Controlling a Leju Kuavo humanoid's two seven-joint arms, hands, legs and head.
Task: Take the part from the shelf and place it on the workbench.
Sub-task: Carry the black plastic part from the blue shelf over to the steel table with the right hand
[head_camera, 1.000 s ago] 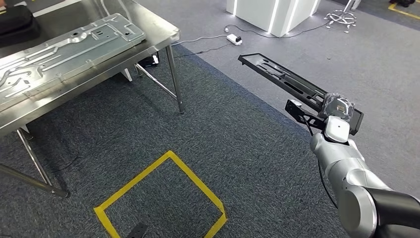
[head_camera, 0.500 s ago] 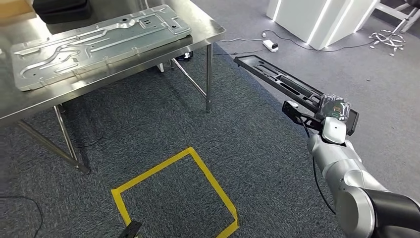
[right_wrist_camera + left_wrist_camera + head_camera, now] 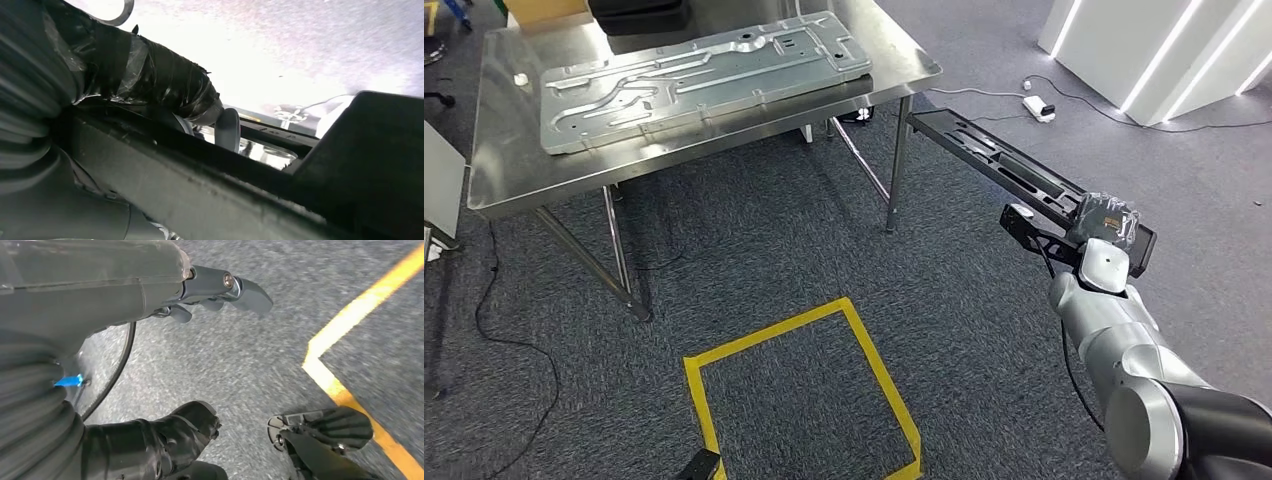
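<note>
The right hand is clamped on one end of the part, a long, narrow black frame with slots along its length, which sticks out ahead of the robot, held in the air above the grey carpet and rising slightly toward its far end. That far end reaches close to the front right corner of the workbench, near its leg, but the part is not on the bench and does not touch it. In the right wrist view the part runs as a dark bar across the picture with the taped thumb lying over its edge; the other fingers are hidden behind it, so how they wrap cannot be made out. The workbench is a stainless steel table on thin legs, and on its top lies a large pressed metal panel with ribs and cut-outs, flat and lengthwise along the bench, with a dark case at the far edge behind it. On the carpet in front of the bench a square of yellow tape is marked out. The left hand hangs low over the carpet beside a corner of the yellow tape, holding nothing, its fingers seemingly loose and apart, though the view is blurred. A white power strip with its cable lies on the floor beyond the part
</note>
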